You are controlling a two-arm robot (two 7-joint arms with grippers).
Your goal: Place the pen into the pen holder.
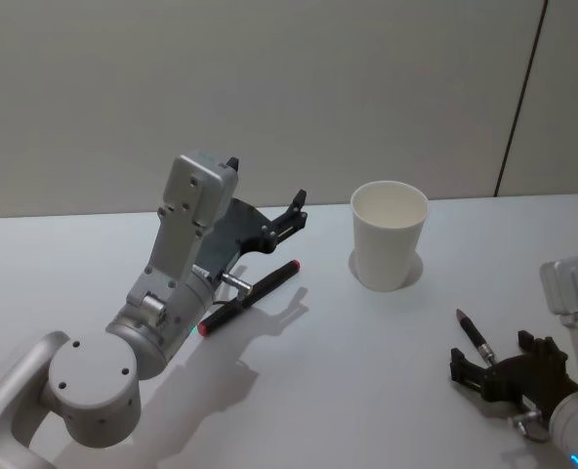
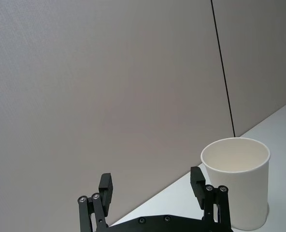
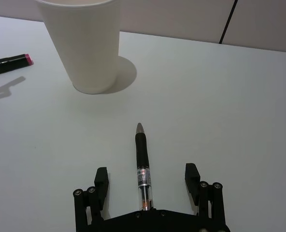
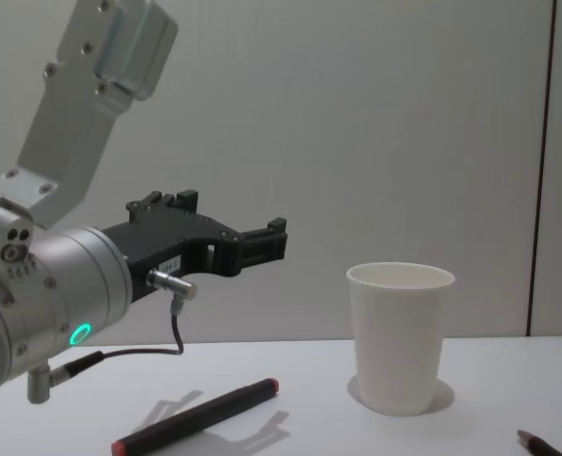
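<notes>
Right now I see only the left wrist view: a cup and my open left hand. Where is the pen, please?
Observer: A black marker lies on the table, left of the cup, below the raised left hand.
Operator: Is there another pen?
Observer: Yes. The right hand sits low, open around a pen, not gripping it.
Operator: Which way does that pen point?
Observer: Its tip points toward the cup, with bare table between them.
</notes>
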